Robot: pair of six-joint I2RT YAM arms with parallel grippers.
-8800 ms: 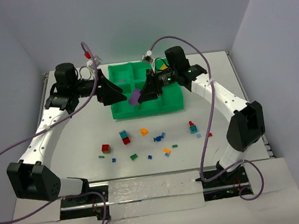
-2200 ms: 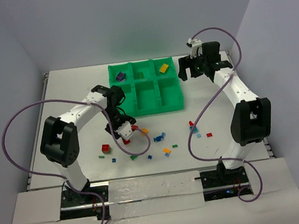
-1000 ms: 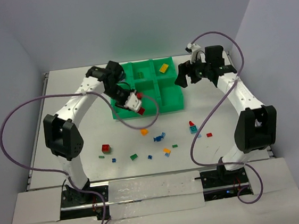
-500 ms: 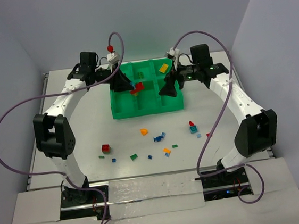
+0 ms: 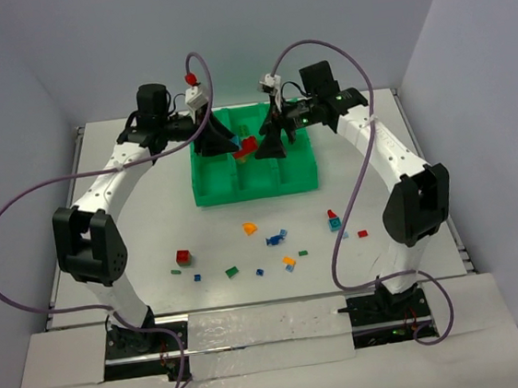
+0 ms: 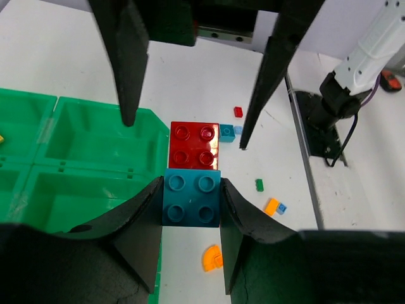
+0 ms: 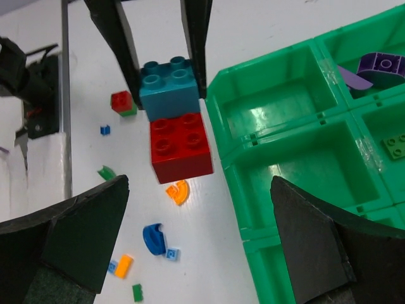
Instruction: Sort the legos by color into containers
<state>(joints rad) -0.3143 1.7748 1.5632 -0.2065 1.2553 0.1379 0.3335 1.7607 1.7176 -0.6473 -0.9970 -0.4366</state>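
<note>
My left gripper [image 5: 238, 149] is shut on a teal-blue 2x2 brick [image 6: 192, 197] with a red 2x2 brick [image 6: 195, 145] joined to its far end, held in the air above the green tray [image 5: 212, 188]. My right gripper [image 5: 268, 145] faces it, wide open, its fingers [image 6: 126, 69] standing either side of the red brick without touching it. In the right wrist view the red brick [image 7: 180, 147] and the teal-blue brick [image 7: 168, 88] hang ahead of my open right gripper [image 7: 196, 215], beside the tray [image 7: 285, 149]. A purple piece [image 7: 373, 66] and a green plate [image 7: 397, 147] lie in compartments.
Loose bricks lie on the white table in front of the tray: a red-on-green stack [image 5: 183, 257], an orange quarter-round [image 5: 249, 226], a blue curved piece [image 5: 273, 240], a red-and-teal stack [image 5: 334, 221], a small red one [image 5: 362, 233], a green plate [image 5: 232, 272].
</note>
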